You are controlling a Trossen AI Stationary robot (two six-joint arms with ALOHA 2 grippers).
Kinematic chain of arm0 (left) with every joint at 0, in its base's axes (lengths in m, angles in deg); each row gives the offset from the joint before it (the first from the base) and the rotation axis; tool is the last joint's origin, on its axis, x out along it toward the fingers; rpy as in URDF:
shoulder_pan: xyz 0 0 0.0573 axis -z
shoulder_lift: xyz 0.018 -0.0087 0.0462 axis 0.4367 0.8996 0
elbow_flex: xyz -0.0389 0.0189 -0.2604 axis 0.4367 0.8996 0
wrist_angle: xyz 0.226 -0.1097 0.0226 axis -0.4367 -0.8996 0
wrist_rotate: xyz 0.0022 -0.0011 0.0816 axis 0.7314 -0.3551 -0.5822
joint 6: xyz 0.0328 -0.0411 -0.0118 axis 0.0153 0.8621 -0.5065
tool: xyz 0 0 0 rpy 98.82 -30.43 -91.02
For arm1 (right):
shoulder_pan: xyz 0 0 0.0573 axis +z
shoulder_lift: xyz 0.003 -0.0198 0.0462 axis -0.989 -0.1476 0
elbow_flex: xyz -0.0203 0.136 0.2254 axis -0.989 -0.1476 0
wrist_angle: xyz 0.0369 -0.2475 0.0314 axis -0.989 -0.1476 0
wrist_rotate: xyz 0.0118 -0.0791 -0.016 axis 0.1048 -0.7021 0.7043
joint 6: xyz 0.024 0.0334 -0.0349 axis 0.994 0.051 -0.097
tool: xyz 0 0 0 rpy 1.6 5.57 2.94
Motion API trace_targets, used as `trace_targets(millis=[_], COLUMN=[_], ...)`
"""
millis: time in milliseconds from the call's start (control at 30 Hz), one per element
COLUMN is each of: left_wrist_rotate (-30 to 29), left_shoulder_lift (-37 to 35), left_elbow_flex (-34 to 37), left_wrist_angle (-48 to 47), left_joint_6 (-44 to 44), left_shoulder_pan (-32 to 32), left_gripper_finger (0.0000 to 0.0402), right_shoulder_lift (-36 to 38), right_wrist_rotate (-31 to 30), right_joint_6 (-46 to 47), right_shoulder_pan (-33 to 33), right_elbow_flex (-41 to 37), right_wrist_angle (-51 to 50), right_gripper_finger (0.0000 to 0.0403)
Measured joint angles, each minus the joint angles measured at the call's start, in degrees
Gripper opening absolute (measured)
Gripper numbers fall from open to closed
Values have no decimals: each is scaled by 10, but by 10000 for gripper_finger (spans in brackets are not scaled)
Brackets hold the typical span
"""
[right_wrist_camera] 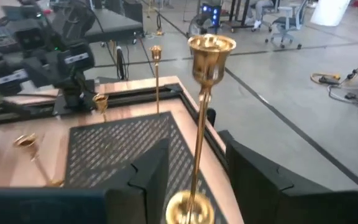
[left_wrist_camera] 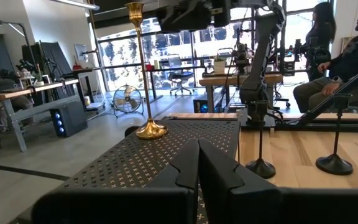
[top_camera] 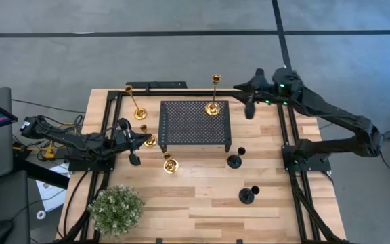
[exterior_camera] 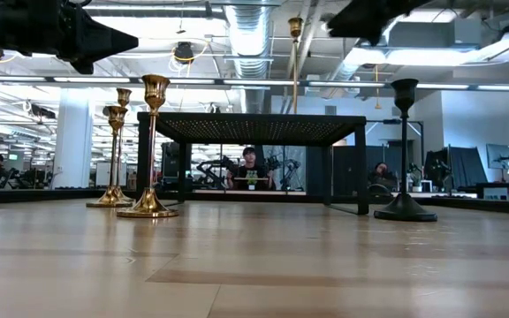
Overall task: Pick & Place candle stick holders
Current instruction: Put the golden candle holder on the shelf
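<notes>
A tall gold candle stick holder (top_camera: 213,107) stands by its round base on the far right corner of the black perforated stand (top_camera: 195,125). My right gripper (top_camera: 244,96) hovers open just right of it. In the right wrist view the stem (right_wrist_camera: 197,130) shows between the spread fingers (right_wrist_camera: 194,180), untouched. A second tall gold holder (top_camera: 139,114) stands on the table left of the stand. Two short gold ones (top_camera: 150,141) (top_camera: 170,165) and two black ones (top_camera: 234,160) (top_camera: 247,196) stand on the wood. My left gripper (top_camera: 143,140) hangs shut (left_wrist_camera: 197,165) above the left short gold holder.
A green potted plant (top_camera: 117,209) sits at the near left corner. Black frame rails (top_camera: 286,135) run along the table's left and right sides. Bare wood (top_camera: 195,196) lies near the front edge, between the plant and the black holders. People sit in the room beyond the table.
</notes>
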Motion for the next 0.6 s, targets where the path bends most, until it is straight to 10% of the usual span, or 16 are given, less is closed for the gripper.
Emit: trace_targets(millis=[200, 400, 600], left_wrist_rotate=[0, 0, 0], left_shoulder_lift=[0, 0, 0], left_elbow_flex=[0, 0, 0], left_wrist_angle=[0, 0, 0], left_joint_6=[0, 0, 0], left_shoulder_pan=[0, 0, 0], left_gripper_finger=[8, 8, 8], right_shoulder_lift=[67, 113, 154], right_wrist_rotate=[0, 0, 0], right_joint_6=[5, 5, 35], right_shoulder_pan=[4, 24, 35], right_elbow_flex=[-8, -83, -177], right_wrist_angle=[-111, -104, -13], right_gripper_finger=[97, 15, 13])
